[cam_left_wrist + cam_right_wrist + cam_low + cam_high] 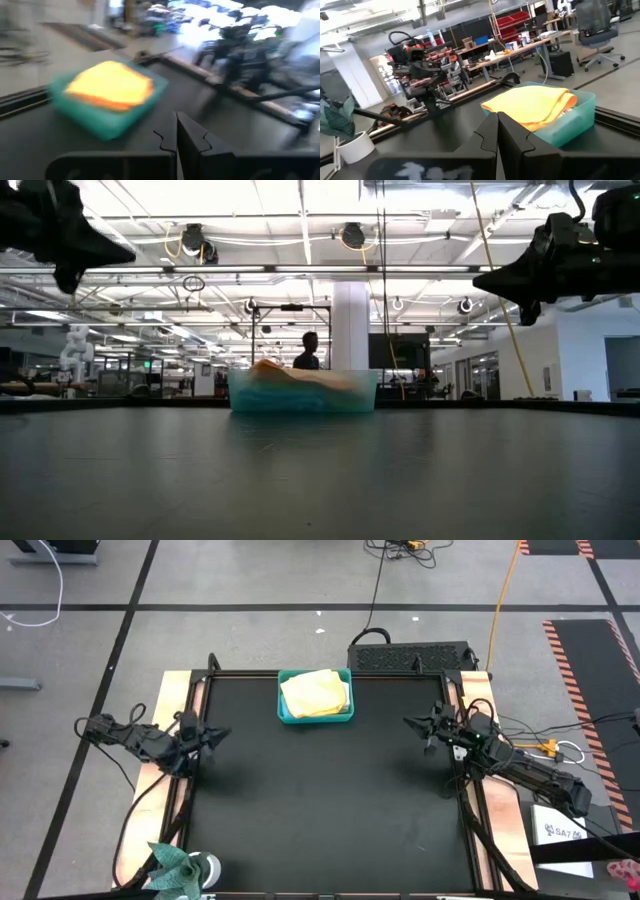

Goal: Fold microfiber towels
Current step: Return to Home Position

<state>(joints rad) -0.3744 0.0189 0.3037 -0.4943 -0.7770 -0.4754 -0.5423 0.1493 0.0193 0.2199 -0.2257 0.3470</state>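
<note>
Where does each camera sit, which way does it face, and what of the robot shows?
High view: overhead, straight down on the table; left gripper and right gripper show.
Low view: table height, level toward the teal bin; both grippers in upper corners.
Left wrist view: on left arm, facing the bin; own shut gripper.
Right wrist view: on right arm, facing bin and left arm; own shut gripper.
Shared: all show the orange towel in the bin.

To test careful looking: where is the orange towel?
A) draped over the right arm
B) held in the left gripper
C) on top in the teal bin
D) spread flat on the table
C: the orange towel lies on top in the bin, while the left gripper and right gripper hang shut and empty at the table sides.
</note>
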